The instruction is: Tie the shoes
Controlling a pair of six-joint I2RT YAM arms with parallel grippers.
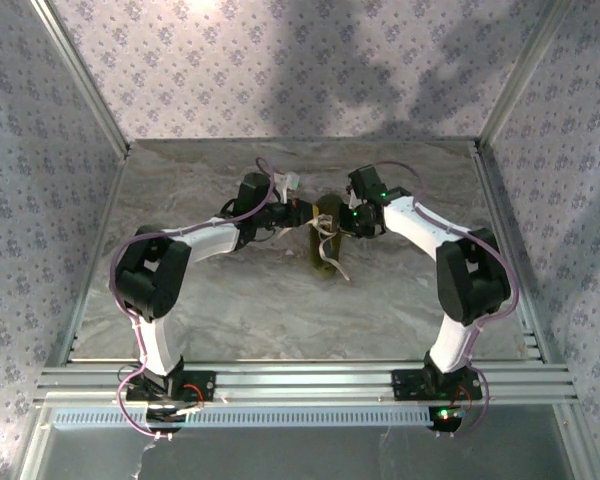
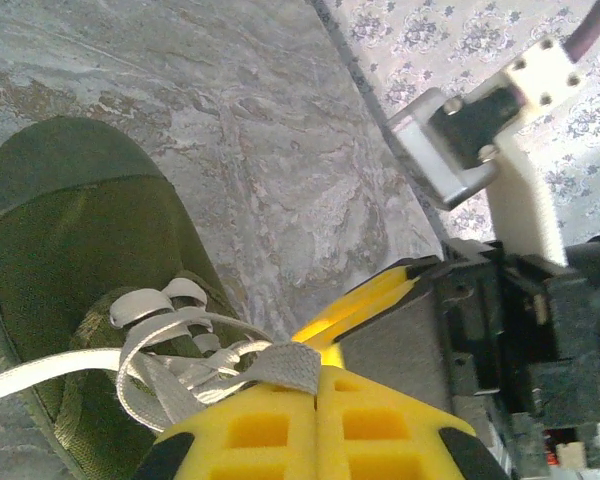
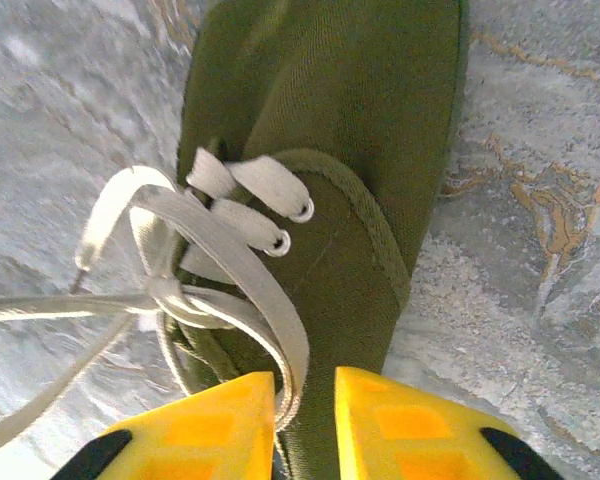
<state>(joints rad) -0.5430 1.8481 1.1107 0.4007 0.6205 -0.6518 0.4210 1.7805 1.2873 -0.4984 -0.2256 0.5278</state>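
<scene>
On the table (image 1: 230, 310), well apart from its edges, lies the shoe (image 1: 321, 245).

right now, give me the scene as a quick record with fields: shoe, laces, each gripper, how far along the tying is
shoe: olive green, lying on the marbled table between the two arms
laces: cream, loosely crossed over the tongue, no bow; one end trails across the table
left gripper: shut, pinching a strand of the laces
right gripper: slightly open, a lace loop running into the gap
progress: not tied yet
</scene>
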